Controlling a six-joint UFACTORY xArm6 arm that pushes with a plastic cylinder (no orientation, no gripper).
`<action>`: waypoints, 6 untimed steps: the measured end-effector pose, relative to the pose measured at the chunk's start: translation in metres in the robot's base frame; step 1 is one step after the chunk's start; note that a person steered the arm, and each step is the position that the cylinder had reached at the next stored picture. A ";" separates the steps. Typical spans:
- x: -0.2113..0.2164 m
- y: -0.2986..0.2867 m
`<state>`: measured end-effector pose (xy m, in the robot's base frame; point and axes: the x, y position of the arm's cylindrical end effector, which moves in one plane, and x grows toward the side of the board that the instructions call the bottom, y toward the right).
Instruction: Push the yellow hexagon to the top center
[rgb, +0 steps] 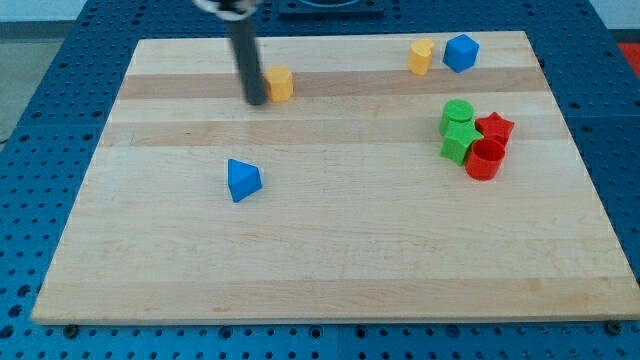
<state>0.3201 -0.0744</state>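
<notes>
The yellow hexagon (280, 83) lies on the wooden board (330, 250) near the view's top, left of centre. My tip (256, 101) is just to its left, touching or nearly touching its left side. The rod runs up from it to the view's top edge. A second yellow block (421, 56), its shape unclear, sits at the top right next to a blue hexagon-like block (461, 52).
A blue triangle (242, 180) lies left of centre, below my tip. At the right is a tight cluster: a green cylinder (457, 114), a green star (460, 141), a red star (494, 127) and a red cylinder (485, 160).
</notes>
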 end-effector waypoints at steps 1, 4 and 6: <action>-0.016 0.012; -0.016 0.080; -0.014 0.116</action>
<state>0.3059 0.0413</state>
